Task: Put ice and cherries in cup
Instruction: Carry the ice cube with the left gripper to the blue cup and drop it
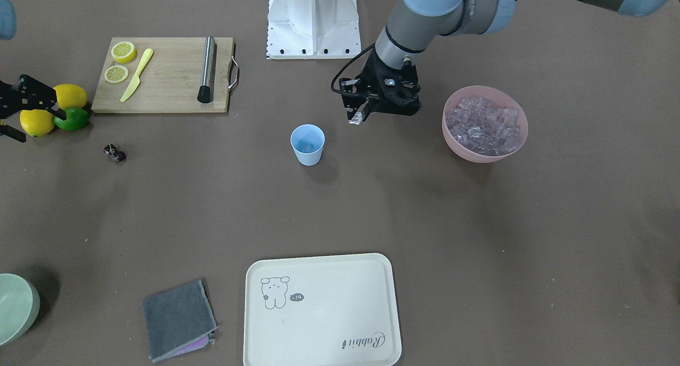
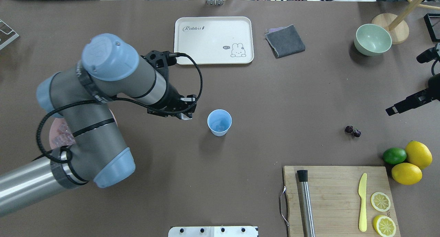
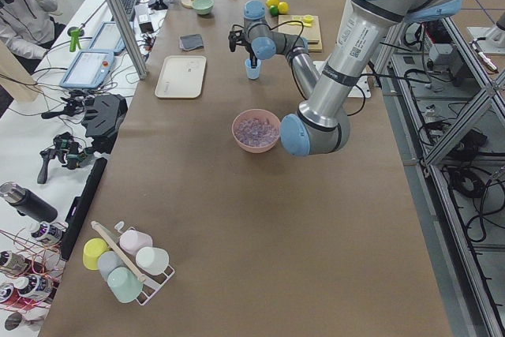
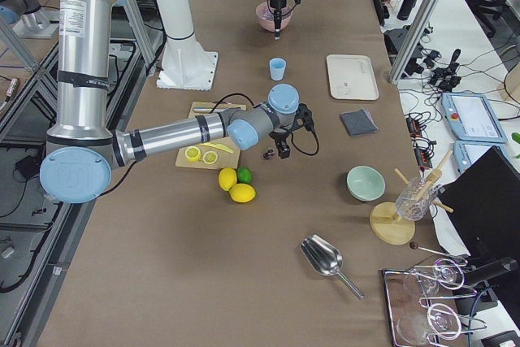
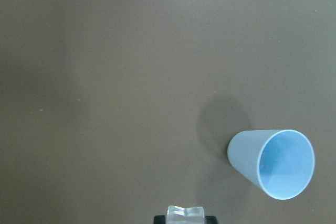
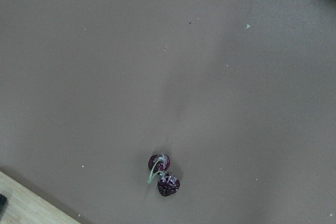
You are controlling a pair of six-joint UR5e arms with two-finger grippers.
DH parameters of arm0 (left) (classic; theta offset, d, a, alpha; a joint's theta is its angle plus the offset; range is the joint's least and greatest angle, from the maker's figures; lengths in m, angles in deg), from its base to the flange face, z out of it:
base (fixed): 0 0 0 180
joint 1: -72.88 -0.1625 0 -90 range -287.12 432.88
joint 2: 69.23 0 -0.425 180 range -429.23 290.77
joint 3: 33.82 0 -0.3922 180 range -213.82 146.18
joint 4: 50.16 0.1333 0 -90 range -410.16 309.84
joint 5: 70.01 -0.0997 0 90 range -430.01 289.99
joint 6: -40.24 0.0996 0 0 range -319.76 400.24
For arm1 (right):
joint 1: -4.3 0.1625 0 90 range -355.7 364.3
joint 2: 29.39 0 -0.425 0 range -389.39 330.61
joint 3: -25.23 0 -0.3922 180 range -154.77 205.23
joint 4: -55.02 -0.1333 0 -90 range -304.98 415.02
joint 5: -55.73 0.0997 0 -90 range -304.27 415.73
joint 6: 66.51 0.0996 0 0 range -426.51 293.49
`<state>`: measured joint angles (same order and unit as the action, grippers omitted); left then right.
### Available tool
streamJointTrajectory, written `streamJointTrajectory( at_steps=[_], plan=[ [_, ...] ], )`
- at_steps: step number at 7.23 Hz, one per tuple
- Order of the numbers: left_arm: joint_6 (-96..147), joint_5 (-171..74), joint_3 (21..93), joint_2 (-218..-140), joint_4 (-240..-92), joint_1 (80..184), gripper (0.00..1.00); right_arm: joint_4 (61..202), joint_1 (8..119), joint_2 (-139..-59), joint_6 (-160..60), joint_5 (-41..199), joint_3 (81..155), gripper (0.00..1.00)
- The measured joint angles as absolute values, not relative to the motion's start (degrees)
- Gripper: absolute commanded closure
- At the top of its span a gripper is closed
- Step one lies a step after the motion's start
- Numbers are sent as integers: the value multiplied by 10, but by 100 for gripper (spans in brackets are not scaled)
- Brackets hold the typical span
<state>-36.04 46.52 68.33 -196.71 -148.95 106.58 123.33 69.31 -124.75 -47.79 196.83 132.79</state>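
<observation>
The pale blue cup (image 2: 219,122) stands upright mid-table; it also shows in the front view (image 1: 307,144) and the left wrist view (image 5: 273,163). My left gripper (image 2: 186,115) is shut on a clear ice cube (image 1: 356,118) and holds it above the table, beside the cup and short of its rim. The cube shows at the bottom edge of the left wrist view (image 5: 185,214). The dark cherries (image 2: 353,131) lie on the table, also seen in the right wrist view (image 6: 163,177). My right gripper (image 1: 45,127) is open and empty, hovering near the lemons, apart from the cherries (image 1: 115,153).
A pink bowl (image 1: 523,122) full of ice sits on my left, partly under the left arm. A cutting board (image 2: 337,199) carries a knife, lemon halves and a metal rod. Two lemons and a lime (image 2: 394,155), a cream tray (image 2: 213,40), a grey cloth (image 2: 285,41) and a green bowl (image 2: 373,39) are around.
</observation>
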Motion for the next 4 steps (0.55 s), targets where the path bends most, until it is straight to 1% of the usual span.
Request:
streamJointTrajectory(
  at_steps=[1,2,3,4],
  plan=[
    [-379,446,654,-1998,-1492,1051,100,1233,693,-1248,-478,1968,1328,1],
    [-394,420,625,-2025,-1499,1037,44,1233,693,-1248,-478,1968,1328,1],
    [-403,401,598,-2045,-1513,1028,21,1233,693,-1248,-478,1968,1327,1],
    [-404,393,581,-2054,-1529,1025,21,1233,692,-1248,-478,1968,1328,1]
  ],
)
